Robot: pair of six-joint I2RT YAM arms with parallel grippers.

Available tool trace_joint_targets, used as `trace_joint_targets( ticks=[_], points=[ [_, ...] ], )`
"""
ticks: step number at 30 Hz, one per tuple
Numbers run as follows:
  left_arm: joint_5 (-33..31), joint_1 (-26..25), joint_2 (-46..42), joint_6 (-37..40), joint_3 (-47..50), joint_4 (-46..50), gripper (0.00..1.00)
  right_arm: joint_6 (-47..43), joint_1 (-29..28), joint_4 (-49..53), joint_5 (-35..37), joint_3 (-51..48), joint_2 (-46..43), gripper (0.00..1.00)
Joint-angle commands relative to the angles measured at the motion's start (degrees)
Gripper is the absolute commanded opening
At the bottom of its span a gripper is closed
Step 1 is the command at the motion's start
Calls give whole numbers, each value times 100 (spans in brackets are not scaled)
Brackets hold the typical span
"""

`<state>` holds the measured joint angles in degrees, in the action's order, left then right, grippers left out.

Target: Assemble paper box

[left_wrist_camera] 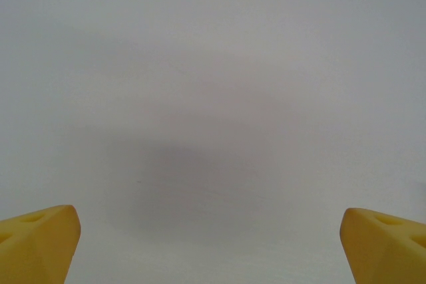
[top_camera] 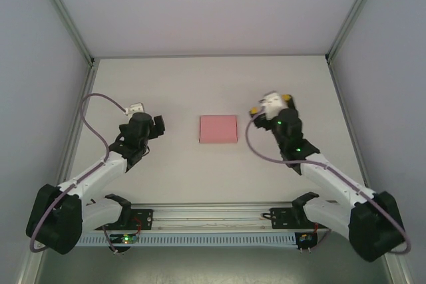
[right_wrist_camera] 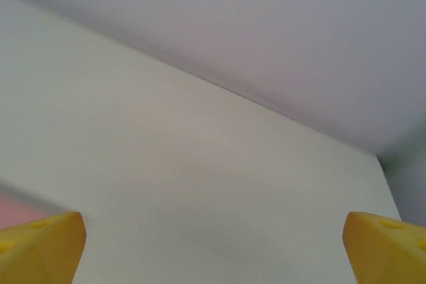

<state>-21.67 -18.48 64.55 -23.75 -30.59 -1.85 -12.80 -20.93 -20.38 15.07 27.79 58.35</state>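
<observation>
We're seeing the paper box (top_camera: 218, 129) lying flat as a closed pink rectangle mid-table (top_camera: 200, 84), btwn the two arms, touching neither. L gripper (top_camera: 157, 126) is hovering just left of it, fingers (left_wrist_camera: 36, 241) standing wide apart over bare table. R gripper (top_camera: 271, 106), blurred, is sitting to its right, fingers (right_wrist_camera: 40, 241) likewise spread, clamping nothing; box's pink edge is peeking in at lower left of R wrist view

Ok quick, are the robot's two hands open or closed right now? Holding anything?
Left gripper: open, jaws wide apart, holding nothing.
Right gripper: open, jaws wide apart, holding nothing.
</observation>
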Motion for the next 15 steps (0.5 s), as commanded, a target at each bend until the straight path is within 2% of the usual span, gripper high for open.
trace_joint_targets(
  ticks=[1,3,6,9,11,13,14,15],
  points=[
    [-370,188,120,725,-26,-756,100,1246,542,-836,-251,-625,-315,98],
    [-434,190,183,1255,-79,-987,100,1404,843,-1210,-234,-915,-354,98],
    [-952,267,490,1800,34,-1659,100,997,1193,-1885,-647,-1275,-115,98],
    [-961,373,731,2212,108,-1992,100,903,1364,-2349,-526,-1415,207,98],
    [-795,565,1062,2248,431,-2869,100,1173,1604,-2991,-670,-1604,522,98],
    [-435,747,1638,2418,780,-4170,100,1293,1827,-3786,-1162,-1813,893,98],
    [-575,712,1763,2573,682,-4120,100,1199,1837,-3966,-1222,-1848,1043,98],
    [-278,750,1745,2621,604,-3916,100,1118,1838,-4150,-1323,-1850,1195,98]
  ],
)
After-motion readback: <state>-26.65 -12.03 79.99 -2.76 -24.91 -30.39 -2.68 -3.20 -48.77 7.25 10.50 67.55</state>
